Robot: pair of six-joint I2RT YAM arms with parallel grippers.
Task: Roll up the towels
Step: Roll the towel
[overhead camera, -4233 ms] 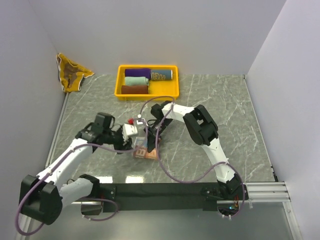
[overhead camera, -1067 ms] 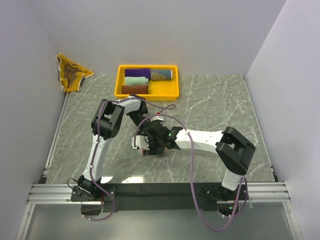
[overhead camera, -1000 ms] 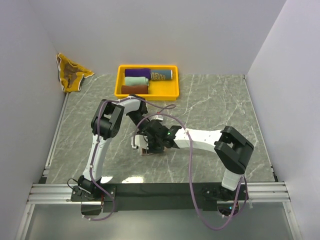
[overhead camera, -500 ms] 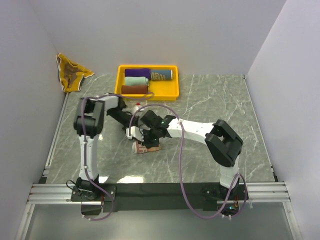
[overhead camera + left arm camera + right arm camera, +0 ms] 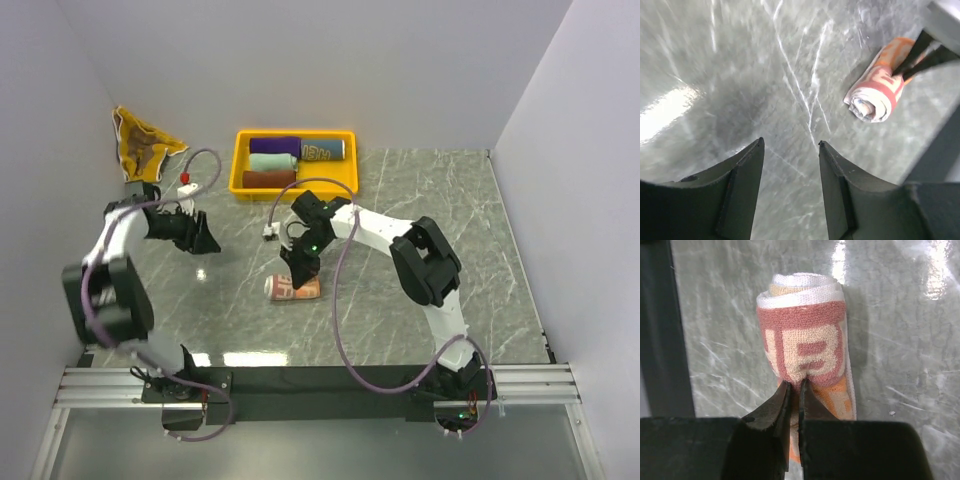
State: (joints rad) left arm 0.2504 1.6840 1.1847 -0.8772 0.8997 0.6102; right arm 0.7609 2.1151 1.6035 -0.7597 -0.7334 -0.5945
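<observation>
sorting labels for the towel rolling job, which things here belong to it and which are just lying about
Part of the job:
- orange-pink towel, rolled, mid-table
- yellow-brown towel, crumpled, far left corner
- purple towel, mint towel, maroon towel, blue-grey towel, all rolled, in the tray

Just lying about:
- yellow tray

Rolled towel (image 5: 805, 352): cream letter "B" on its red band, with part of another letter before it.
Blue-grey towel (image 5: 323, 149) in the tray (image 5: 330, 180): pale lettering, too small to read.
</observation>
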